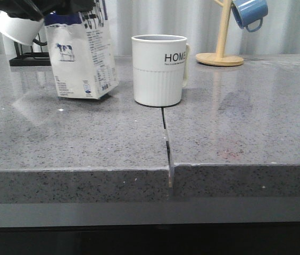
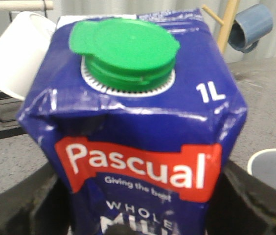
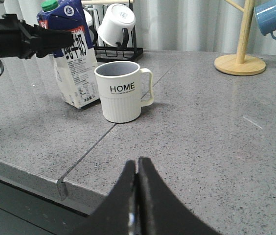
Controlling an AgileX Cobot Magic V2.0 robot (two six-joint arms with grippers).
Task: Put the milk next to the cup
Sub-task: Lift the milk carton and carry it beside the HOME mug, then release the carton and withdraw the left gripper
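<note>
Right now the milk point(image 1: 83, 58) is held by the left arm's fingers point(image 3: 40, 41), which are clamped on its upper part. It sits just beside the cup point(image 1: 159, 70), on the side away from the cup's handle, with a narrow gap between them. The carton leans, its top tipped away from the cup. In the front view its lower corner nearest the cup looks slightly raised off the grey bench point(image 1: 235, 127), so I judge it is not yet standing flat.

To finish this step well, the arm should bring the carton upright, lower it until the whole base rests on the bench, then let go gently. Opening while it leans could let it tip or knock the cup.

The right arm's fingers point(image 3: 137, 196) are pressed together, holding nothing, well apart from both things.

Several parts are hidden or unclear. The front view cuts off the carton's top and most of the left arm. The left wrist view shows the blue carton top with its green cap point(image 2: 124, 55), and the fingers gripping the carton are partly in frame there. Whether the base touches the bench at all cannot be told for sure.
</note>
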